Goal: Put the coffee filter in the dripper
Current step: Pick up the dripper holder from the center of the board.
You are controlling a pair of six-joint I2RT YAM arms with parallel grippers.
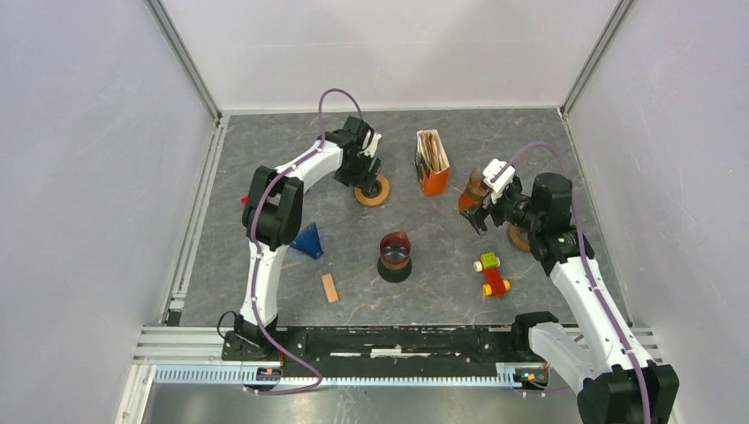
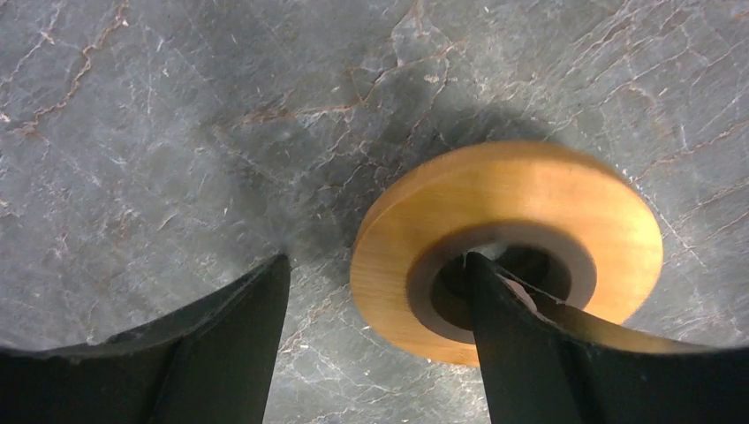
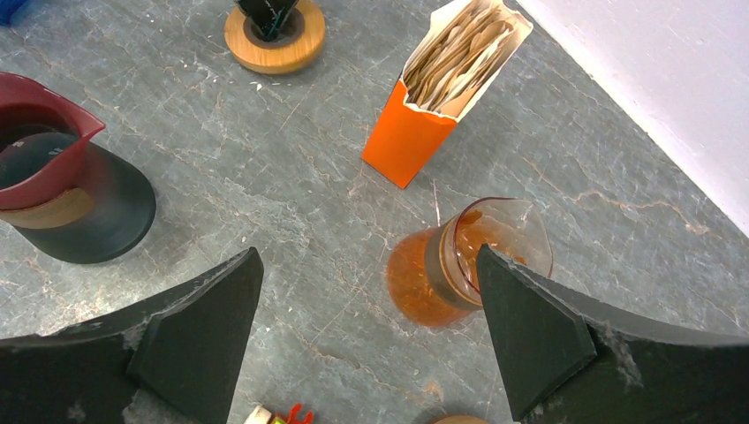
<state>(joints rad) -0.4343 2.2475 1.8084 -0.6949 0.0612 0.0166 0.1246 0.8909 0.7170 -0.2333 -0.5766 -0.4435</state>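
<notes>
One box of coffee filters (image 3: 415, 124) stands near, ahead of the wide-spread right hand (image 3: 366, 256)

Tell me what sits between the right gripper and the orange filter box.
An amber glass vessel stands there, close ahead of the right gripper; the right wrist view shows it clearest.

No writing, label, brand mark or number can be read in any of the views. The orange box (image 3: 403, 143) in the upper middle of the right wrist frame, with the coffee filters (image 3: 459, 53) standing in it, shows only plain coloured faces. Its sides in the top view are too small to show any print.
</notes>
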